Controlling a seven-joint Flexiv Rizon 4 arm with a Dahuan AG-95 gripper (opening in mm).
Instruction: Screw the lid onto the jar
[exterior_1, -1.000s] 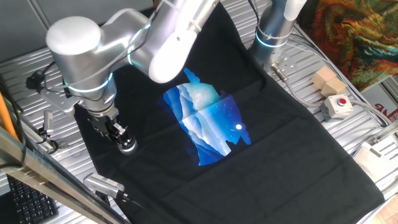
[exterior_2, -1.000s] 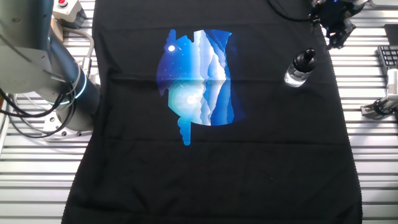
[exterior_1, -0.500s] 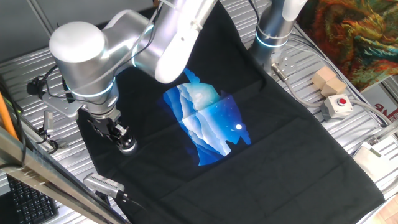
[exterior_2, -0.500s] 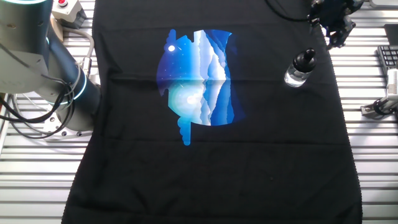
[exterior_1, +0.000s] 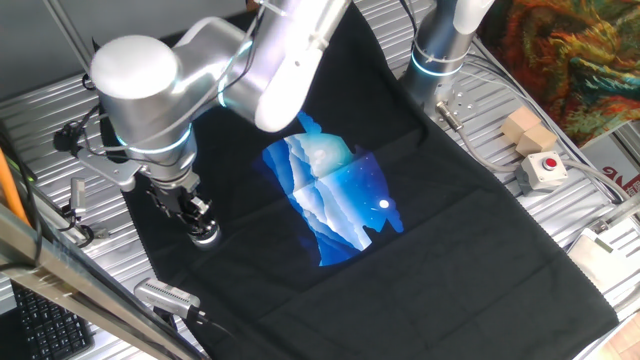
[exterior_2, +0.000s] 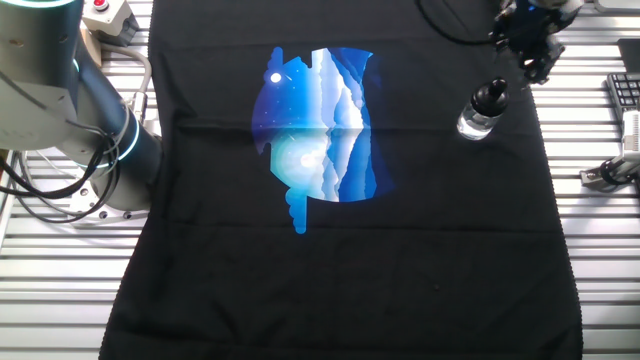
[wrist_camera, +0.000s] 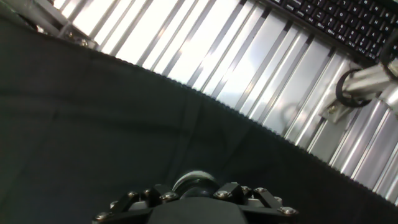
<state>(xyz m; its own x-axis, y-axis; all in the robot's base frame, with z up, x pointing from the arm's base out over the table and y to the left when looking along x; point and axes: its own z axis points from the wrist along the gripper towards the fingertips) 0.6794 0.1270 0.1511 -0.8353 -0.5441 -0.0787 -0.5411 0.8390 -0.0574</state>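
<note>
Here, at the left of one fixed view, the gripper (exterior_1: 196, 214) is seen hanging from the silver arm (exterior_1: 150, 90) just above the jar (exterior_1: 205, 236), which stands upright on the black cloth (exterior_1: 420, 220) near its left edge. The lid (exterior_1: 203, 229) is seated on top of the jar. The gripper's fingers are clear of the lid, and they are set part-way open. Further right, a blue mountain print (exterior_1: 335, 200) is shown in the middle of the cloth, and a small box with a red button (exterior_1: 543, 169) is placed on the ribbed metal desk (exterior_1: 590, 215) at the far right.

In the other fixed view, the arm's base (exterior_2: 110, 150) is seen at the left, the print (exterior_2: 315, 130) in the centre, and the jar (exterior_2: 476, 120) with its dark lid (exterior_2: 489, 96) at the right, the gripper (exterior_2: 530, 62) being just beside and above it.

In the hand view, only the round top of the lid (wrist_camera: 194, 182) is shown between the finger parts at the bottom edge, with the cloth (wrist_camera: 93, 137) around it and a keyboard (wrist_camera: 348, 22) at the upper right.
</note>
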